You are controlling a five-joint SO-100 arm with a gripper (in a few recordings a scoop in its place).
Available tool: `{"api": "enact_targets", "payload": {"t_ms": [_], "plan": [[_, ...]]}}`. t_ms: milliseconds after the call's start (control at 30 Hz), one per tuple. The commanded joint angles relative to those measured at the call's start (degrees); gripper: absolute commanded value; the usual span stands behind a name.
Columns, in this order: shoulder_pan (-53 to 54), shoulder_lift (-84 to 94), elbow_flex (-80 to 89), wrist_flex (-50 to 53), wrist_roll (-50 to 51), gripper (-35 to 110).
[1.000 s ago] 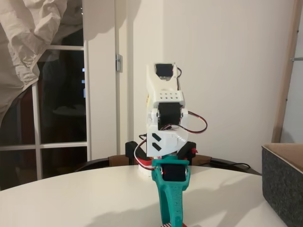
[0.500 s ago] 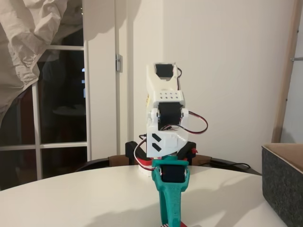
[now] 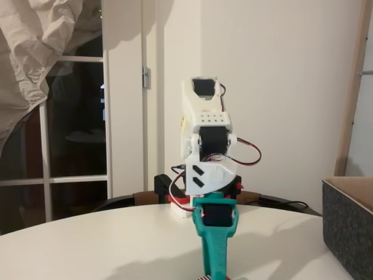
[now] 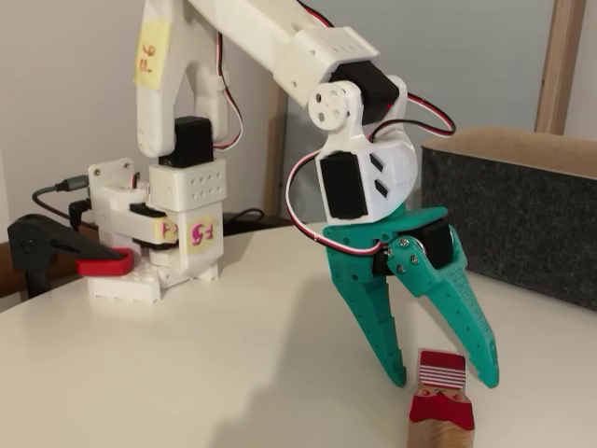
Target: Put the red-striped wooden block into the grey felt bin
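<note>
Teal end effector (image 4: 446, 378), one of it, sits lower centre-right of a fixed view with its two fingers (image 4: 377, 322) spread apart, tips pointing down toward the desk (image 4: 205, 364), nothing between them. One red-striped wooden block (image 4: 440, 370) at the bottom edge of that frame, just below and between the fingertips; its striped red-and-pale top sits on a red part over a tan wood body, cut off by the frame edge. Cannot tell whether either tip touches the block. One grey felt bin (image 4: 522, 219) at right of that frame, dark speckled wall, pale rim, tan inside, behind and right of the end effector, apart from the block. One white arm (image 4: 280, 37) comes down from upper left to the teal end effector, red and black wires looping off it. Arm base (image 4: 154, 238) stands at left on the desk with pink and yellow labels; one red-and-black clamp (image 4: 65, 252) grips the base at far left. In the other fixed view the end effector (image 3: 215, 245) is seen edge-on at bottom centre, the block (image 3: 205, 277) only a striped sliver at the bottom edge, the bin (image 3: 348, 227) at lower right, desk (image 3: 87, 245) white and round, one window (image 3: 64, 134) at left.
</note>
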Motion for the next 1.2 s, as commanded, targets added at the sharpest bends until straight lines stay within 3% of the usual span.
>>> {"api": "enact_targets", "payload": {"t_ms": [0, 1167], "plan": [[-0.4, -6.2, 1.6, 1.6, -1.1, 24], [0.2, -11.2, 1.3, 0.0, -4.9, 12]]}}
